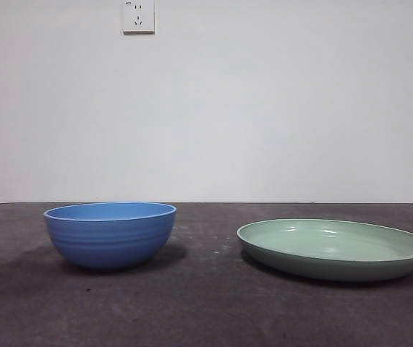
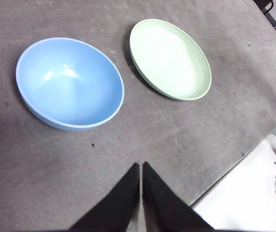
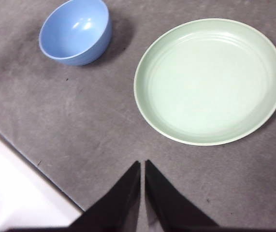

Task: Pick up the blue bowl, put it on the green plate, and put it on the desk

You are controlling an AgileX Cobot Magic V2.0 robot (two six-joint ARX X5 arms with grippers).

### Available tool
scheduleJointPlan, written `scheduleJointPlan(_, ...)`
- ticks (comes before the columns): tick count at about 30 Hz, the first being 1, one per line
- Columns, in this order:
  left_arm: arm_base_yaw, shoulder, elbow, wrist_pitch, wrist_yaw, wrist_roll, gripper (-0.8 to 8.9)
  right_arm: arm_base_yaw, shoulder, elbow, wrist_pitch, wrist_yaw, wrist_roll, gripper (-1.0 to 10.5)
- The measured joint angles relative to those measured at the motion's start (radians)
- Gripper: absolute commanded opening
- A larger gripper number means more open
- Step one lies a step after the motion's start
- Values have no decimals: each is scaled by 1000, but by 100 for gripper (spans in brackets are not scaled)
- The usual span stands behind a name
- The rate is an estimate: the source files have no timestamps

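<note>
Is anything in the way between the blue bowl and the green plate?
No, nothing visible. The blue bowl and the green plate sit apart on the desk, with only bare surface between them. Both grippers, left and right, hang above, jaws shut, holding nothing.

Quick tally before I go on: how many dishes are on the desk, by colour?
Blue: 1, the round glossy blue bowl
Green: 1, the wide shallow pale green plate
Total: 2, standing apart on the dark grey desk, both empty.
</note>
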Motion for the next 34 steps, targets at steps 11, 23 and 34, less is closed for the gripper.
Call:
scheduleJointPlan(11, 0, 0, 0, 0, 0, 1, 431, 0, 0, 0, 0, 0, 2, 370)
scheduleJointPlan(23, 0, 25, 3, 19, -19, -17, 431, 0, 0, 0, 0, 0, 2, 370)
scheduleJointPlan(34, -60, 264, 164, 51, -165, -51, 427, 0, 0, 0, 0, 0, 2, 370)
